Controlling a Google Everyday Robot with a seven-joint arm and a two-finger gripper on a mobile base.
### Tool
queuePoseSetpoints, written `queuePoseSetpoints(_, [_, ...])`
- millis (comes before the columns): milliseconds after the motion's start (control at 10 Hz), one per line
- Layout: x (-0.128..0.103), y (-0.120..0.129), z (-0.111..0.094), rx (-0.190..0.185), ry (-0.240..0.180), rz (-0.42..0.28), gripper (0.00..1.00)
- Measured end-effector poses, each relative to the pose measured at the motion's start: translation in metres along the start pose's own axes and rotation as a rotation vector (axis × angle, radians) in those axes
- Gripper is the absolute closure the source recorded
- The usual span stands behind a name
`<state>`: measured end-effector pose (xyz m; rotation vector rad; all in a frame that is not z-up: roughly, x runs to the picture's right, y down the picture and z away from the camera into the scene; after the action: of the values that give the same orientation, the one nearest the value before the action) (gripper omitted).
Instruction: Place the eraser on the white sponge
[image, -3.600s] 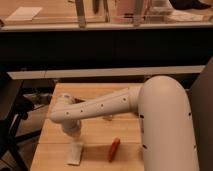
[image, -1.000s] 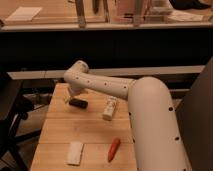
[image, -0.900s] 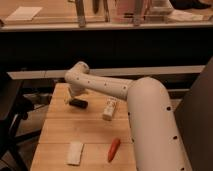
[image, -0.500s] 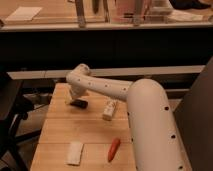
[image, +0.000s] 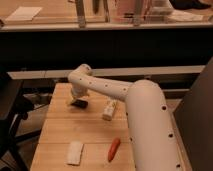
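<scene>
The eraser (image: 80, 104) is a small dark block lying on the wooden table (image: 60, 130) at its far left. My gripper (image: 76, 98) is at the end of the white arm, right above the eraser's left end and touching or almost touching it. The white sponge (image: 75, 152) is a thin flat white pad lying near the table's front edge on the left, well apart from the gripper.
A thicker white block with dark marks (image: 109, 110) lies right of the eraser. An orange carrot-shaped piece (image: 114, 149) lies right of the sponge. My bulky white arm (image: 147, 125) covers the table's right side. A dark chair (image: 10, 115) stands at the left.
The gripper has moved from the sponge at the front left to the far left of the table, and in the last second has settled lower at the eraser. The objects have not moved.
</scene>
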<state>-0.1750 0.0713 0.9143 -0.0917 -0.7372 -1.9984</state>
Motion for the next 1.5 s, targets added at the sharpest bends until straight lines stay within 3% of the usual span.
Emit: queuePoseSetpoints(1500, [-0.010, 0.014, 0.030, 0.010, -0.058, -0.032, 0.20])
